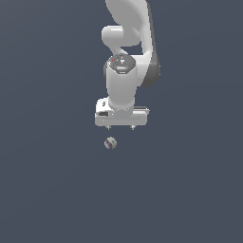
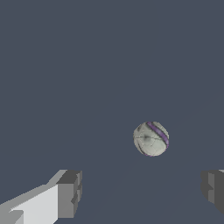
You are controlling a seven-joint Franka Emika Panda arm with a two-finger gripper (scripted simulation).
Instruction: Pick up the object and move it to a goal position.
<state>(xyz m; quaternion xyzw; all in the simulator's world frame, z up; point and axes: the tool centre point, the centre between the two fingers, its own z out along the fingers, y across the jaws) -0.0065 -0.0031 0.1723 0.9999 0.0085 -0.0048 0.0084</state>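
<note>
The object is a tiny round ball (image 1: pixel 110 143), whitish-grey with greenish and purple patches, lying on the dark grey surface. In the wrist view the ball (image 2: pixel 151 138) shows a purple stripe. My white gripper (image 1: pixel 120 127) hangs just behind and slightly toward the exterior view's right of the ball, apart from it. The gripper (image 2: pixel 142 190) is open and empty, its two grey fingertips (image 2: pixel 70 192) set wide apart, and the ball lies beyond the gap between them.
The white arm (image 1: pixel 124 71) rises behind the gripper. The plain dark grey surface (image 1: pixel 47 190) spreads all around with no other objects in view.
</note>
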